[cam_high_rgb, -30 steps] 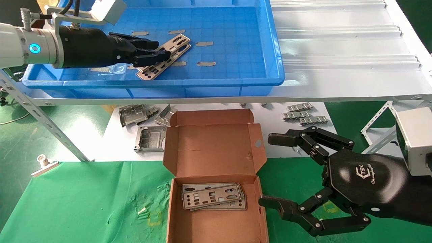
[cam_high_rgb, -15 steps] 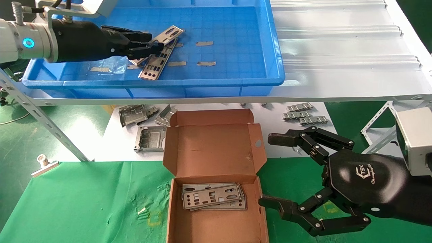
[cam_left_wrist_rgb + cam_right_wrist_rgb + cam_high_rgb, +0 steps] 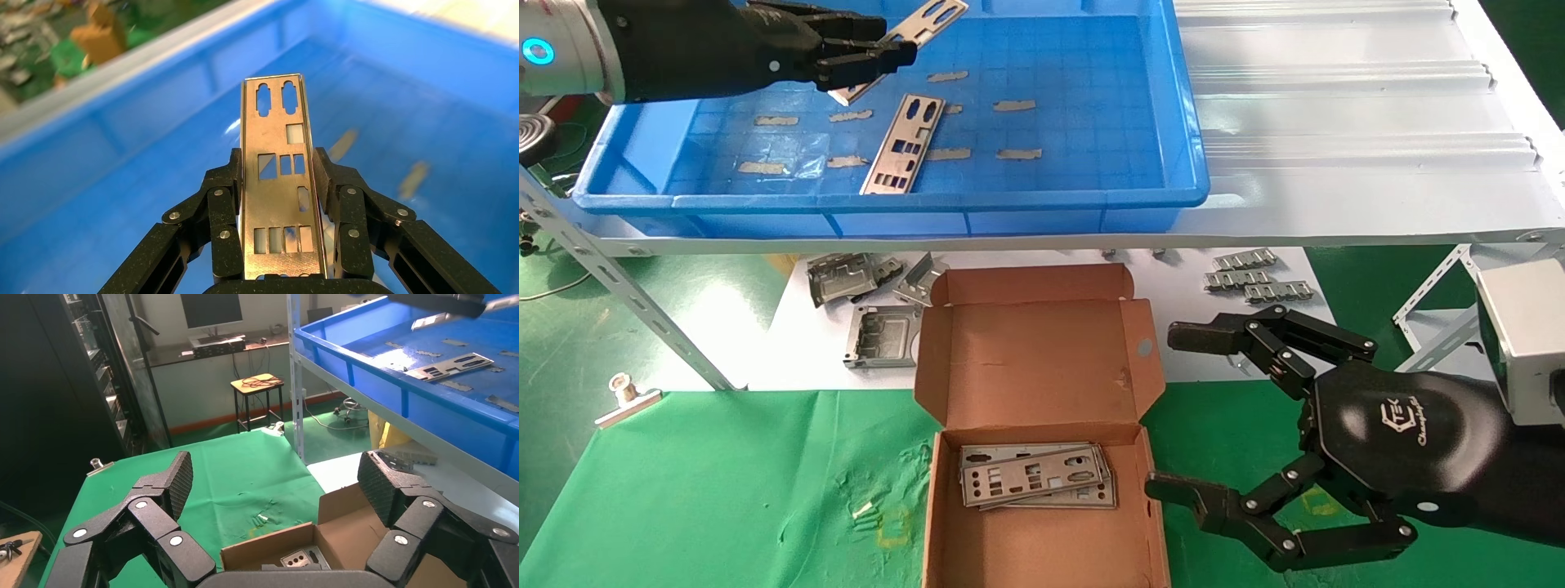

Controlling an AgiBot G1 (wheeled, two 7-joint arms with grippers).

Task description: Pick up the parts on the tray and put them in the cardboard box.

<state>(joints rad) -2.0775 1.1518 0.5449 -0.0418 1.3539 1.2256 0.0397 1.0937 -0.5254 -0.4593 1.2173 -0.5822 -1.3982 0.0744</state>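
Left claw (image 3: 866,51) pinches 1 plate (image 3: 278,177) above the tray (image 3: 1091,200); right claw (image 3: 1214,425), marked "TEK", spread.

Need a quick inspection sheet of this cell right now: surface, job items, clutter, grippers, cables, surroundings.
Surface: green cloth below, white ribbed panel on the upper shelf.
Job's things: blue tray on the shelf holds one loose plate; a second plate is lifted above it. Cardboard box open, with a stack of plates inside.
Clutter: tape strips on the tray floor; grey brackets and small metal pieces behind the box; a clip on the cloth.
Grippers: left gripper shut on the lifted plate; right gripper open, idle beside the box.
Cables: one at the left edge.
Surroundings: stool, desk with a monitor.
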